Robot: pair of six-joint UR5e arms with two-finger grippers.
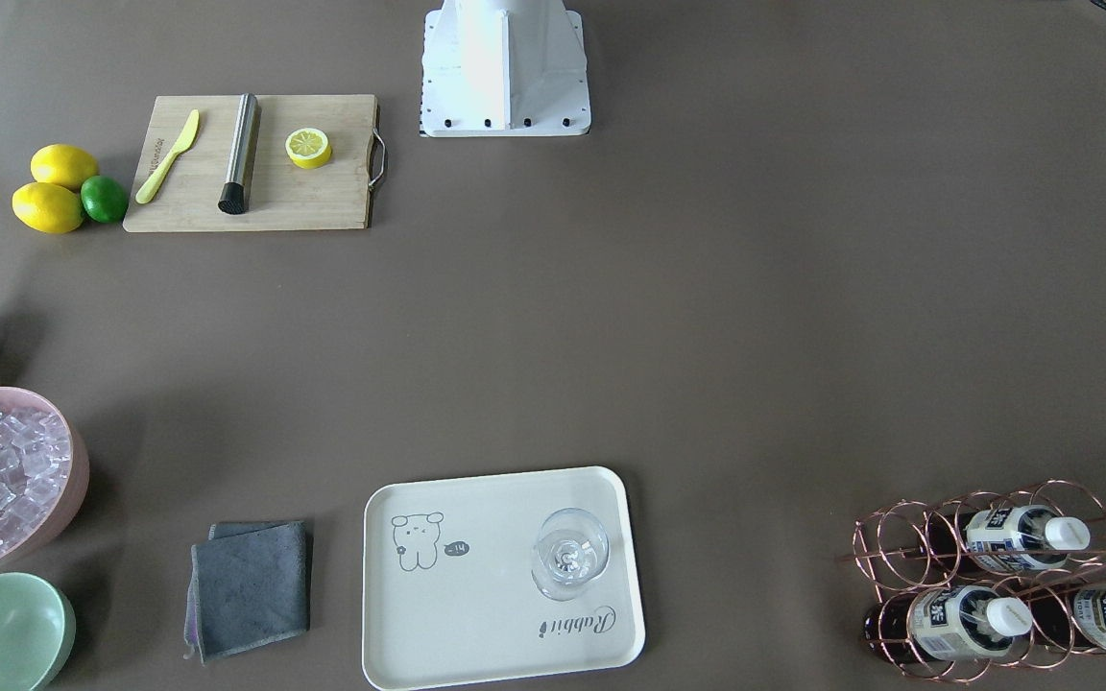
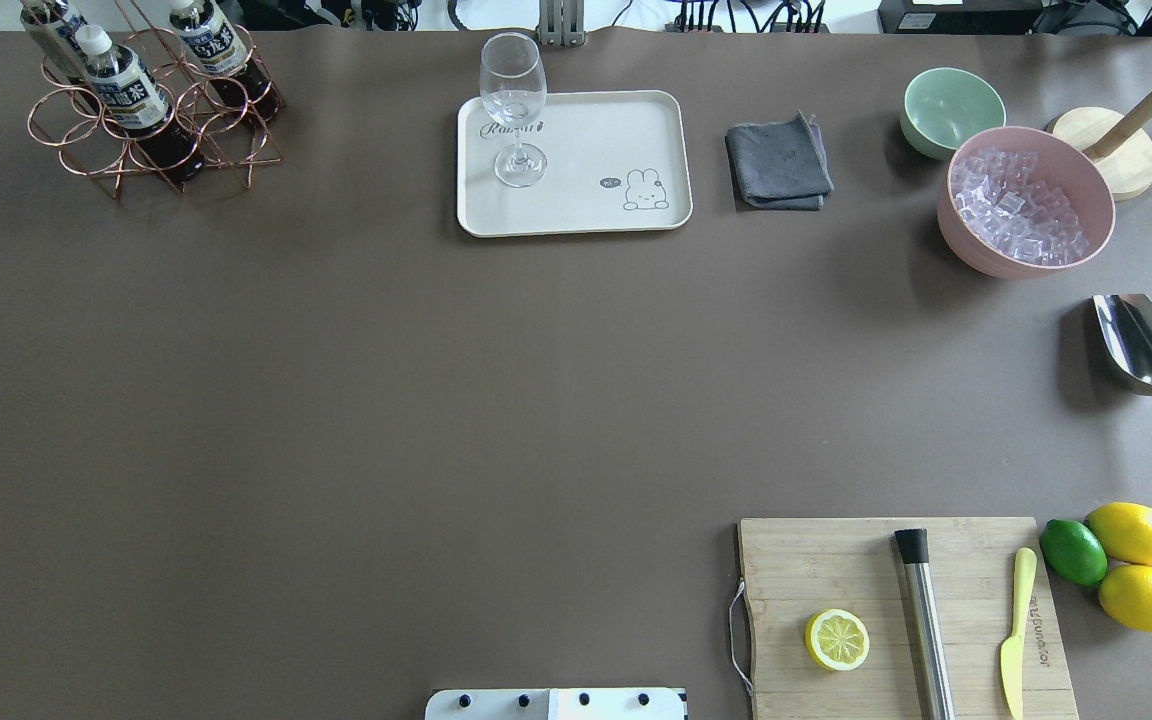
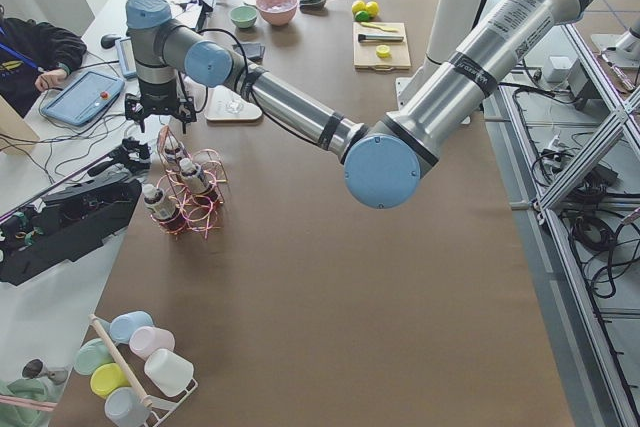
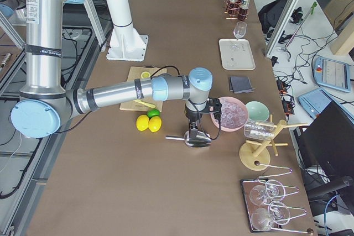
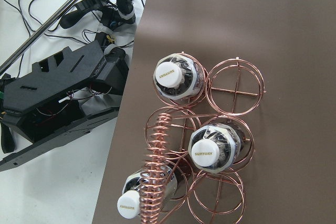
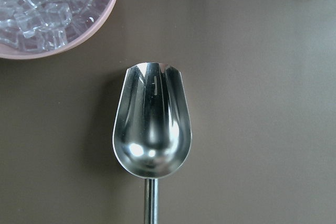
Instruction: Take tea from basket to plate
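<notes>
Overhead exterior view, items listed by their place relative to the plate.

- Plate [image 2: 586,150]: cream tray at the table's [image 2: 336,400] far edge. It carries one upright wine glass [image 2: 514,110] at its left end.
- Basket [image 2: 151,150]: copper wire rack, well to the left of the plate, at the far left corner.
- Tea [image 2: 126,85]: one of three like bottles, each seated in a basket cell, white caps up. All are well apart from the plate.
- Grey cloth [image 2: 779,165]: just right of the plate.
- Green bowl [image 2: 951,110] and pink bowl of ice [image 2: 1026,200]: further right of the plate.
- Metal scoop [image 6: 152,129]: right of the plate, nearer the robot than the ice bowl, lying flat.
- Left pincer [image 3: 160,112]: hangs above the basket, on the plate's left side, touching nothing. It is released.
- Right pincer [image 4: 194,128]: hangs over the scoop, far right of the plate. It is also released.
</notes>
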